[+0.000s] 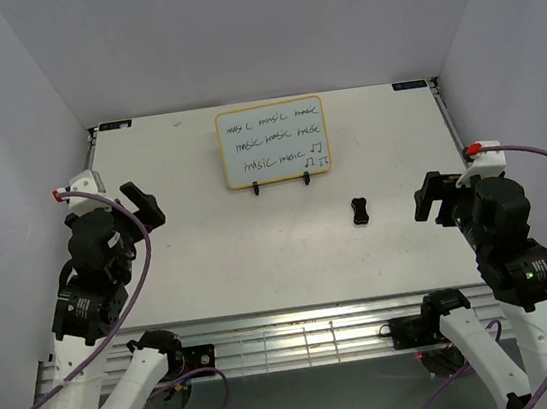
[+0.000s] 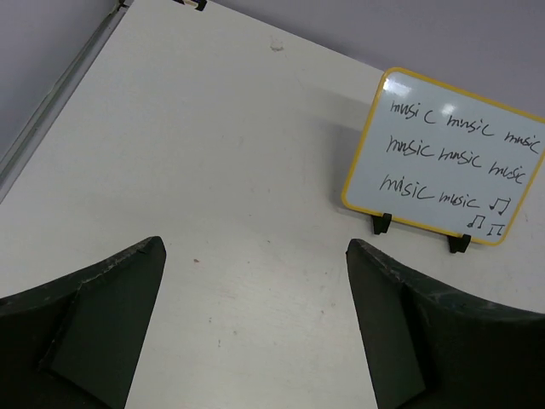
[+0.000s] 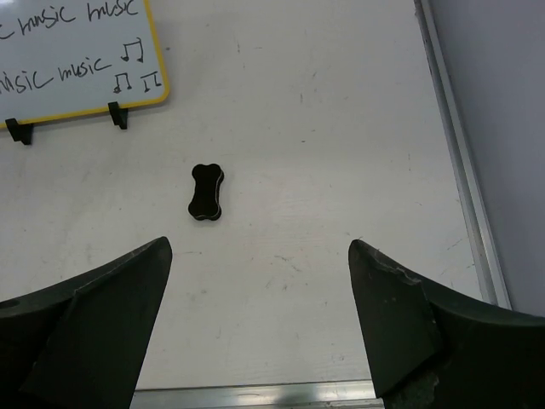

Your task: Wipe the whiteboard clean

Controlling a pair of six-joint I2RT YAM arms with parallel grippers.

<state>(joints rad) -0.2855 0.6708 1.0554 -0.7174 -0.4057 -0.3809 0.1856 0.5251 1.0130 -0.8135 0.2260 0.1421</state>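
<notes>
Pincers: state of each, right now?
Left pincer: open, holding nothing.
Right pincer: open, holding nothing.

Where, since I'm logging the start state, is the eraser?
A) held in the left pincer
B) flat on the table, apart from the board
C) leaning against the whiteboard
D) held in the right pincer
B: the eraser lies on the table, clear of the whiteboard.

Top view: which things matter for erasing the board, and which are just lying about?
For the job: whiteboard, covered in writing; bone-shaped eraser, lying nearer and to its right.
Just there: black stand, only propping the whiteboard.
</notes>
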